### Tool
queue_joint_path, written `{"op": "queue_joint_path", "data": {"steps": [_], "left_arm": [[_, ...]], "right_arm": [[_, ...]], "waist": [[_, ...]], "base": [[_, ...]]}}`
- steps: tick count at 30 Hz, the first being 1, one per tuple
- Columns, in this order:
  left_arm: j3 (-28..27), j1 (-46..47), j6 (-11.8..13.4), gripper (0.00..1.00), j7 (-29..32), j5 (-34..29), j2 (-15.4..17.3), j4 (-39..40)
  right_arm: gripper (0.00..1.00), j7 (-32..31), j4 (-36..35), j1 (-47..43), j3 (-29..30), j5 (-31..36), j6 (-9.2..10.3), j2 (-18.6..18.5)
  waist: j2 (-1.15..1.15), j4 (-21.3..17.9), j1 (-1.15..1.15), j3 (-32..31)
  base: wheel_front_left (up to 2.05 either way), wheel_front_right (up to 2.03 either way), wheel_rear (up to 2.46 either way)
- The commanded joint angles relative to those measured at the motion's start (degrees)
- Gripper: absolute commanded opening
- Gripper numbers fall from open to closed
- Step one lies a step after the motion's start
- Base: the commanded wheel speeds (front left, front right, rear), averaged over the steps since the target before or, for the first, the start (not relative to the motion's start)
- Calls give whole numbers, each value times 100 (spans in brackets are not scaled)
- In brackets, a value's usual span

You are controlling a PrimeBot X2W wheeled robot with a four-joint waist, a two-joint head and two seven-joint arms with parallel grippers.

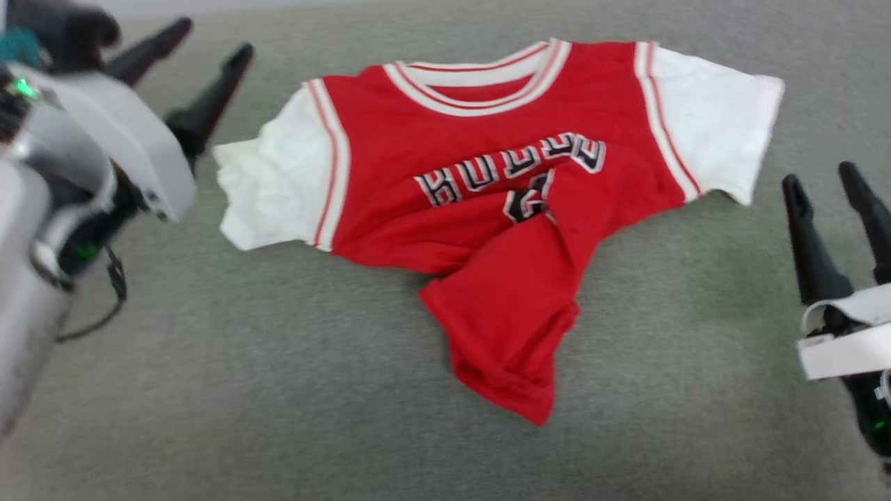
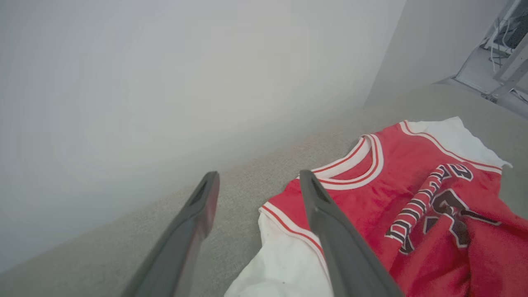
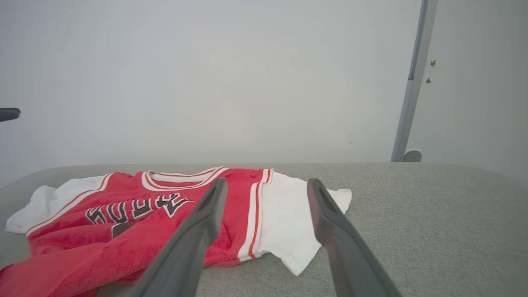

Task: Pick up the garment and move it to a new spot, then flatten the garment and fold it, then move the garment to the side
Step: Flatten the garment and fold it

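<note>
**On the grey cloth surface, both grippers stand wide beside the jersey**

In the middle of the grey fabric surface (image 1: pixel 278 390) we see the red jersey shirt (image 1: pixel 480 209) lying front up, its striped collar turned away from us. The white sleeve on our right lies flat. The one on our left is rumpled. The lower part of the shirt is bunched and folded up across the number, leaving a red flap that points back toward us.

Our left gripper (image 1: pixel 212 38) is at the upper left of the head view, its pale forearm slanting up from the lower left and its fingers angled up and to the right, past the rumpled sleeve. It is near the sleeve but apart from it. In the left wrist view, the left gripper (image 2: pixel 259 176) has its fingers spread with grey cloth and part of the jersey showing between them.

Our right gripper (image 1: pixel 819 176) stands at the right edge, fingers pointing up the view, well clear of the flat sleeve. In the right wrist view, the right gripper (image 3: pixel 267 183) is likewise spread and grips nothing. The flat sleeve shows beyond the gap and a pale wall (image 3: pixel 206 82) stands behind.
</note>
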State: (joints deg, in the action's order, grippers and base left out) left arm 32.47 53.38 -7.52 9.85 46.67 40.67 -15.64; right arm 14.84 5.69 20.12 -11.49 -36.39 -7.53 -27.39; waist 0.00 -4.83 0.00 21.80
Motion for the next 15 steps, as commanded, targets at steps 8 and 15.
{"op": "queue_joint_path", "data": {"steps": [8, 15], "left_arm": [[887, 1051, 7, 100, 2041, 1614, 409, -952], [1324, 1387, 6, 100, 3394, 2197, 665, -1378]], "right_arm": [[100, -298, -690, -449, 96, 284, 9, 378], [100, -426, -951, -574, 65, 375, 9, 490]], "waist": [[0, -880, 0, 417], [0, -1086, 0, 610]], "base": [[0, 0, 0], [0, 0, 0]]}}
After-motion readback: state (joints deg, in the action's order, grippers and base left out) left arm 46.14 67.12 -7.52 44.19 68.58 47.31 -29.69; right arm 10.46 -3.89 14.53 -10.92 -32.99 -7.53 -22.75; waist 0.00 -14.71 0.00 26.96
